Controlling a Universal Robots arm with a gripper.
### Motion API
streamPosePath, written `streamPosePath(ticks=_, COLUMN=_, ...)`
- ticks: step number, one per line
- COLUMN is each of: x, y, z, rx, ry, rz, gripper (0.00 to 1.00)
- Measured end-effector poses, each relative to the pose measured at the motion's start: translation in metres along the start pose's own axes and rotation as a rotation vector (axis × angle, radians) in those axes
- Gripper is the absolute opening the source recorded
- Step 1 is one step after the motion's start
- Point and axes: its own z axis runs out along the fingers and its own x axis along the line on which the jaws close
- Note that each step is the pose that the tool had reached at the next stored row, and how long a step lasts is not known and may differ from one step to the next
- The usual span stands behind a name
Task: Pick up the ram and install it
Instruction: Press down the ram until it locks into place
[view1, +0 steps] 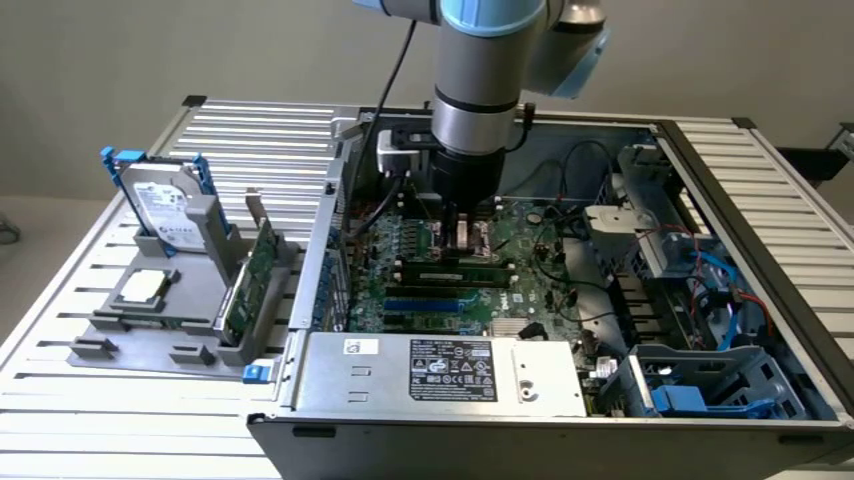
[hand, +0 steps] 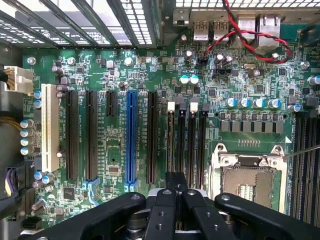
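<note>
Tool: the gripper (view1: 467, 236) (hand: 176, 184) hangs low inside the open computer case (view1: 400, 425), close above the motherboard (view1: 541, 292) (hand: 115, 155).
Tool state: its black fingers (hand: 167, 200) are pressed together; nothing can be made out pinched between them.
Ram: a long, narrow dark-green stick, the ram (view1: 461, 268), lies across the board just in front of the tool's tip on the side towards the power supply. It seems to sit among the black slots, but whether the fingertips touch it cannot be told.
Under the tool: four narrow black memory slots (hand: 192, 145) with pale latches at their far ends run straight out from the fingertips.
Beside the tool: the open processor socket (hand: 246, 181) is just to one side of the slots. A blue slot (hand: 131, 140) and longer black ones lie to the other side.
Beyond the tool: red and black wires (hand: 250, 32) loop near the rear ports.
Well away from the tool: outside the case stands a grey fixture (view1: 134, 348). It holds a hard drive (view1: 167, 215), a silver processor chip (view1: 144, 287) and a green expansion card (view1: 251, 285).
Front of case: the power supply (view1: 441, 370).
</note>
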Motion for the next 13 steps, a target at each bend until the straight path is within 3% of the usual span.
streamPosePath(ticks=9, x=-0.0011, y=0.0003, z=0.0055, rx=-0.0002, ry=0.0004, rz=0.0, gripper=0.11)
streamPosePath(ticks=13, x=-0.001, y=-0.0003, z=-0.0015, rx=-0.0003, ry=-0.0004, rz=0.0, gripper=0.11)
